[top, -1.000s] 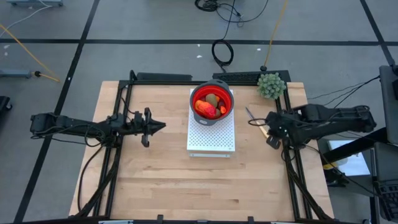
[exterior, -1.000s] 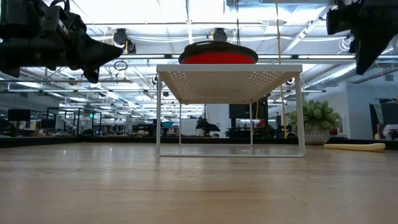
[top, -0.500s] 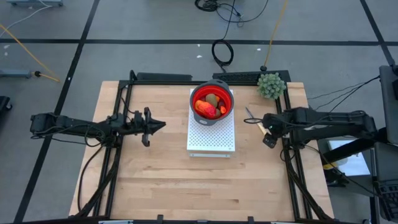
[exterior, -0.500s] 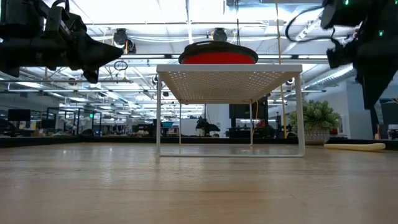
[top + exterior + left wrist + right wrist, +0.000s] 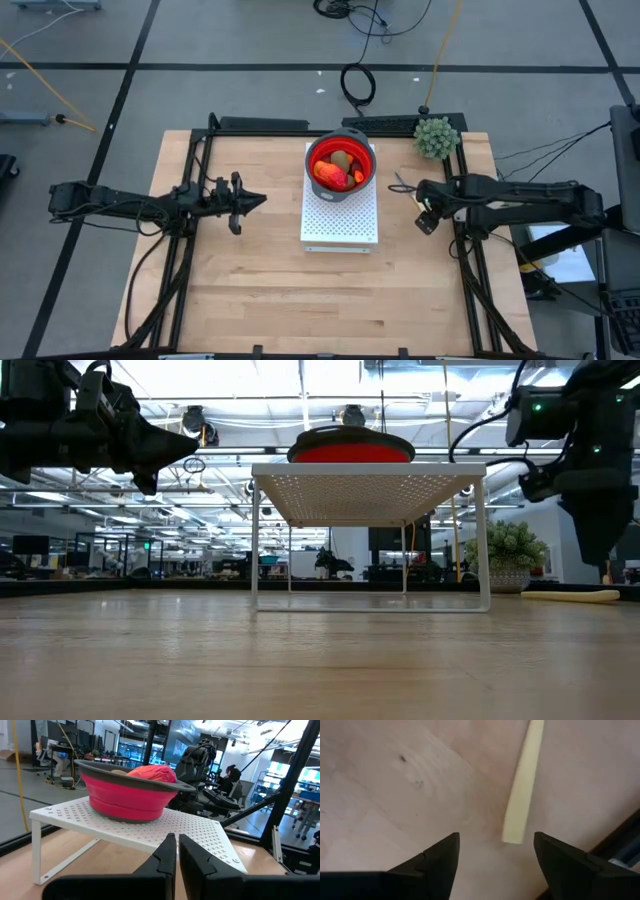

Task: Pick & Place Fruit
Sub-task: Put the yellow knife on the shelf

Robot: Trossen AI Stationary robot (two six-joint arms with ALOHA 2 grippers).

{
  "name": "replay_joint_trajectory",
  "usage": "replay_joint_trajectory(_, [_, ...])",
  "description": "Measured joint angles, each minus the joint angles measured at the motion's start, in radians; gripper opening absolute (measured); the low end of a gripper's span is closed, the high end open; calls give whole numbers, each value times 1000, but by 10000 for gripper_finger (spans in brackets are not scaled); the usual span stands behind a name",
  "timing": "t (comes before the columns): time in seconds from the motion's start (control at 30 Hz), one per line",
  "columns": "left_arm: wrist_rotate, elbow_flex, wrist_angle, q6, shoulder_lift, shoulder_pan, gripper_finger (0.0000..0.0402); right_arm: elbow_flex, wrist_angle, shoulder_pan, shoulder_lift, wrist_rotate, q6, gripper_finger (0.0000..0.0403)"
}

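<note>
By the rack (image 5: 340,215), right gripper (image 5: 424,205) seemingly moved closer, fingers apart

A red bowl (image 5: 350,451) sits atop the white perforated rack (image 5: 368,485).

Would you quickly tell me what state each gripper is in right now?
Left gripper: closed, holding nothing, hovering left of the white rack.
Right gripper: open, empty, pointing down at the table above the yellow knife handle.

two dark jointed arms with looping black cables, perhaps matte, tapered claw fingers (image 5: 437,857)
</note>
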Motion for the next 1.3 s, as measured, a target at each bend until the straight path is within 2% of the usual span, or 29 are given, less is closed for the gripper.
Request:
replay_joint_trajectory(0.2, [0,0,-8,0,0,0,19,0,18,-24,64,-23,114,247])
replay_joint_trajectory(0.37, [-13,0,-9,0,0,0,19,0,73,-49,133,-23,140,247])
replay_joint_trajectory(0.73, [-16,0,-13,0,0,0,19,2,98,-160,262,-20,99,247])
replay_joint_trajectory(1.13, [-16,0,-13,1,0,0,19,2,127,-234,306,-22,66,247])
replay_joint_trajectory(1.3, [-16,0,-13,2,0,0,19,-8,141,-235,320,-24,107,232])
